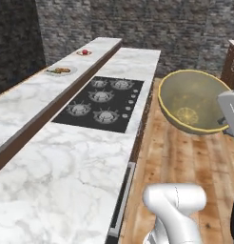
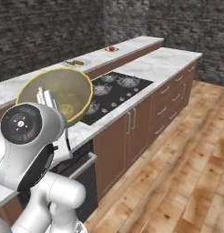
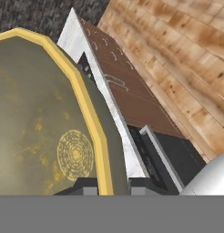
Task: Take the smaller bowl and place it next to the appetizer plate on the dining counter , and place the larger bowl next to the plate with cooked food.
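Larger bowl: the larger bowl is held off the surfaces, tilted so its olive-tan inside and yellowish mark face the cameras; in the left base view it hangs over the wood floor just right of the lower desk's edge.
Jaws: the gripper has its jaws pinching the thin yellow rim of the larger bowl, one fingertip inside the wall, one outside, as the hand view shows.
Right base view: the larger bowl sits behind the arm's dark-capped joint, over the near end of the cooktop.
Dining desk: the dining counter runs along the left, raised above the lower desk that carries the cooktop.
Plate with cooked food: the plate with cooked food lies on the dining counter, midway along it.
Appetizer plate: the appetizer plate lies farther along the same desk, well apart from the pale grey plate.
Cabinets: brown cabinet fronts stand below the lower desk.
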Controlling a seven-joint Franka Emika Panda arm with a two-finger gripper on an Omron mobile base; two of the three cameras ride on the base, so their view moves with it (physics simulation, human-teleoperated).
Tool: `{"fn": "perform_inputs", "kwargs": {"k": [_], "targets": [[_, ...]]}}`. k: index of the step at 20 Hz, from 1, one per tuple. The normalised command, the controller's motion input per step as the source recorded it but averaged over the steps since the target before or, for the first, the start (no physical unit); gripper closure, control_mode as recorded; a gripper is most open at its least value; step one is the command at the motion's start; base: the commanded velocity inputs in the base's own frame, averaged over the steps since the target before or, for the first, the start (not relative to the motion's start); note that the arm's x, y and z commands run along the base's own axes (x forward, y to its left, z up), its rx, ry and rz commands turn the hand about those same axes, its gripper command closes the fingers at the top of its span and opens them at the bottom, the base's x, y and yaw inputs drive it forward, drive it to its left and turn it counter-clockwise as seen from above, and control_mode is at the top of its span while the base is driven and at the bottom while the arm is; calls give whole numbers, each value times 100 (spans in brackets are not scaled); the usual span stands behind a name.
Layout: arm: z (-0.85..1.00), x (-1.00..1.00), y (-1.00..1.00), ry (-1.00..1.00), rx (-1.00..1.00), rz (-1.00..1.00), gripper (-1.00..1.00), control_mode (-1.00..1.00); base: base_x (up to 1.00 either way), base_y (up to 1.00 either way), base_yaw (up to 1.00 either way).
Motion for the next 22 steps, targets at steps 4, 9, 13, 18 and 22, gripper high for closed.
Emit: {"fn": "perform_inputs", "kwargs": {"k": [4,9,13,18,22], "targets": [[0,0,0,0,0,0,100,100,-100,72,39],[0,0,0,0,0,0,100,100,-100,45,48],[0,0,0,0,0,0,100,100,-100,36,50],[0,0,0,0,0,0,100,100,-100,66,47],[0,0,0,0,0,0,100,100,-100,95,41]]}}
